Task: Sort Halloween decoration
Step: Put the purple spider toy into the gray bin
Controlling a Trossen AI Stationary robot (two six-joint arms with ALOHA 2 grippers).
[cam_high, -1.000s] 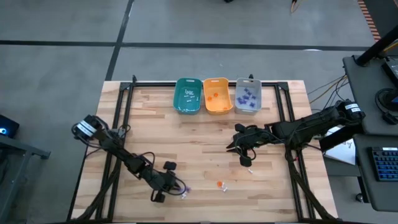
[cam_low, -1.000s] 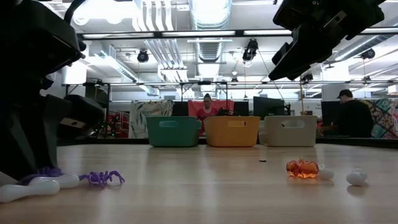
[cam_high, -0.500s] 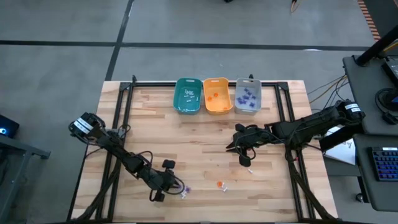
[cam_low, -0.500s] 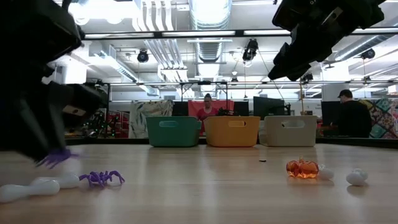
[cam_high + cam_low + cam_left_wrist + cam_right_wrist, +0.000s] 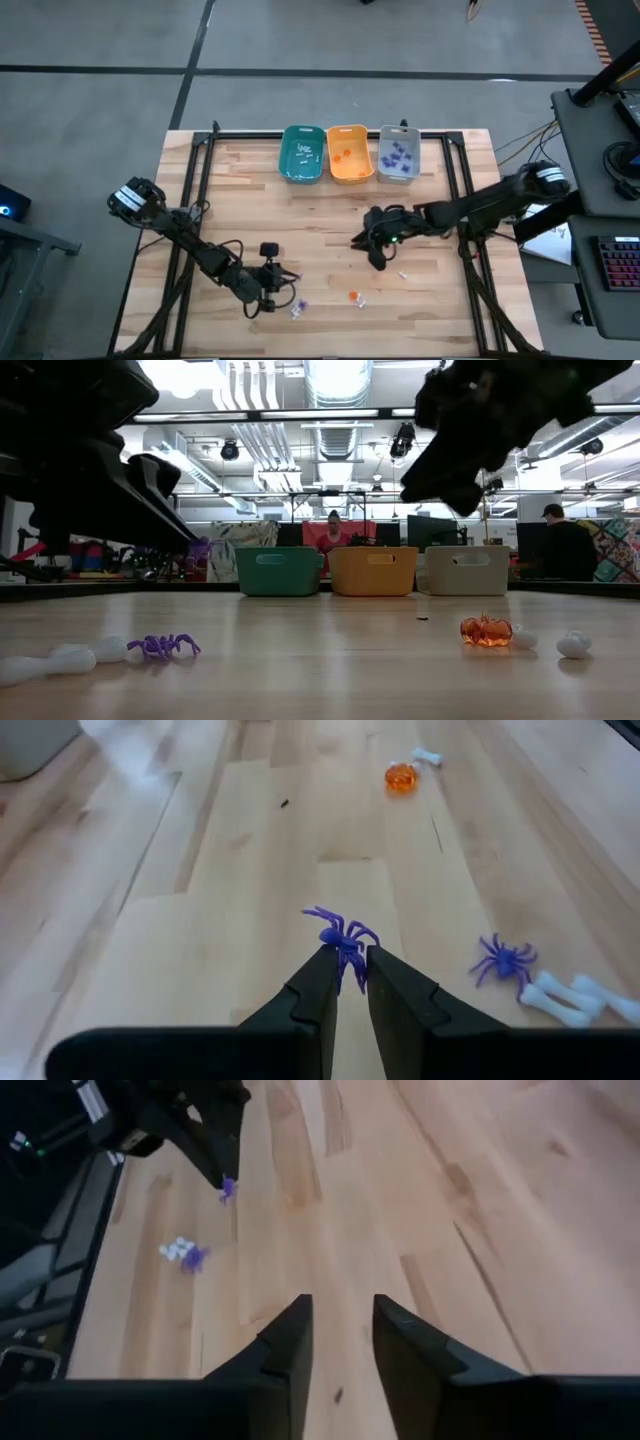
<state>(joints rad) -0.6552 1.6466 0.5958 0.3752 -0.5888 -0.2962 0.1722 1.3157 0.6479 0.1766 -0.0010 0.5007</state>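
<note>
My left gripper (image 5: 345,958) hangs over the near middle of the table (image 5: 287,283), shut on a small purple spider (image 5: 338,932). A second purple spider (image 5: 503,960) lies on the wood beside two white bones (image 5: 570,1000). An orange pumpkin (image 5: 353,296) and small white pieces (image 5: 402,273) lie further right. My right gripper (image 5: 340,1332) is open with nothing between its fingers, above the table's middle right (image 5: 368,246). The teal (image 5: 302,153), orange (image 5: 349,152) and grey (image 5: 399,153) bins stand along the far edge. My left gripper pinches the purple spider by its rear part (image 5: 347,956) between the two fingertips. The spider's body and front legs stick out beyond the fingers. The fingers slant down toward the table's right. The spider is lifted clear of the wood (image 5: 203,547).
Black frame rails (image 5: 196,200) run along the table's left, right and far sides. Bare wood lies between the trinkets and the bins. People and desks show in the room beyond the far edge (image 5: 334,530).
My left gripper has risen from the table and tipped its fingers up, lifting the purple spider clear; the other spider and the bones stay where they were. My right gripper has moved toward the table's left and a little down, rolling as it went.
</note>
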